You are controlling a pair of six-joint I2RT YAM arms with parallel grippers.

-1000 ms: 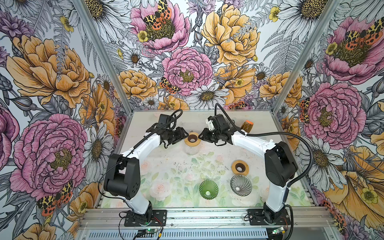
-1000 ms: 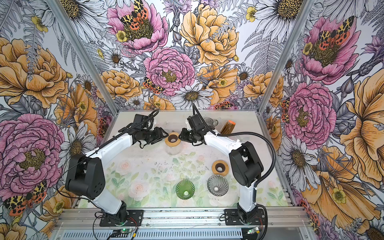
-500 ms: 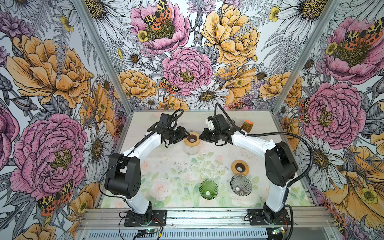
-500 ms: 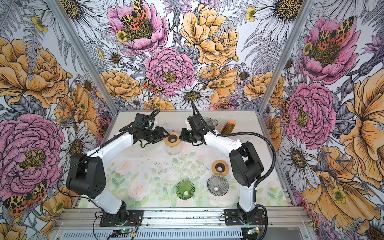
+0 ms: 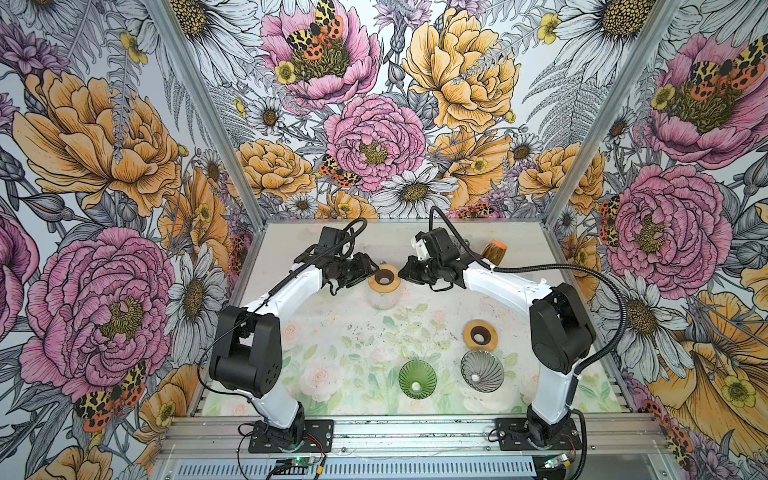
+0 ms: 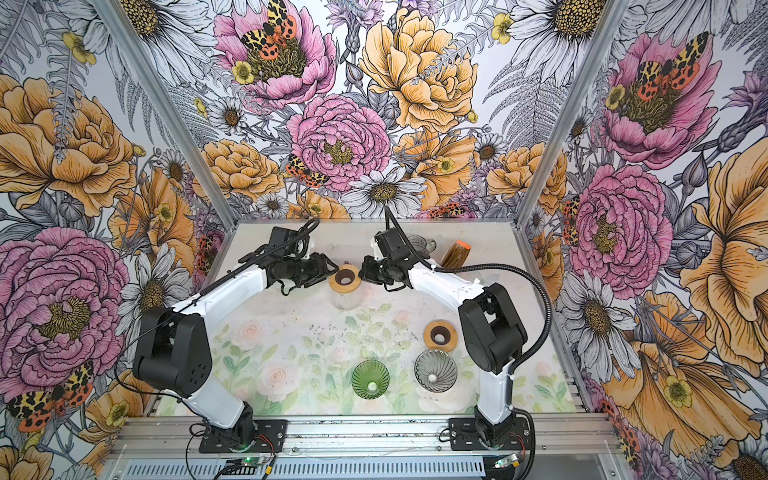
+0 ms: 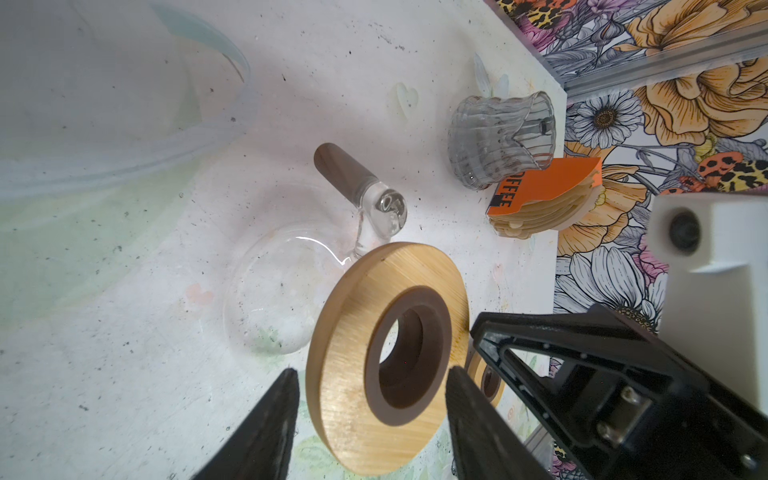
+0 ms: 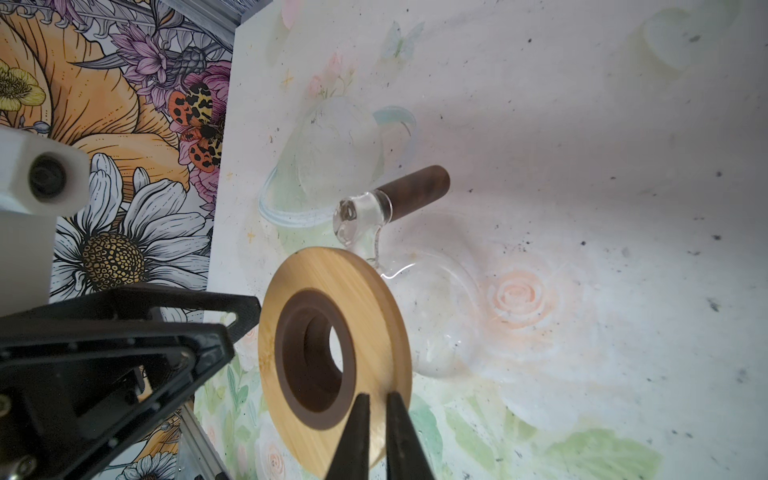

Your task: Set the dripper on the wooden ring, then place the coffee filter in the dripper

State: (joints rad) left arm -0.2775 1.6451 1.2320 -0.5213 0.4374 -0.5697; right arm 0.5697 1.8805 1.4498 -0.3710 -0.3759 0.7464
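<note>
**Both grippers at the ring on the glass carafe**

The wooden ring (image 5: 384, 276) lies on top of the glass carafe (image 5: 384, 298). At the carafe's left, the left gripper (image 5: 372, 266) has its 2 fingers spread, with the ring's edge between them. Whether they touch it I cannot tell. At the carafe's right, the right gripper (image 8: 376, 401) is pinched to a narrow slit on the ring's rim. The coffee filter pack (image 5: 493, 250) stands behind and right of the carafe, apart from both grippers. The green dripper (image 5: 417, 379) and the grey dripper (image 5: 482, 370) sit in front of the carafe, mouths up.
</note>
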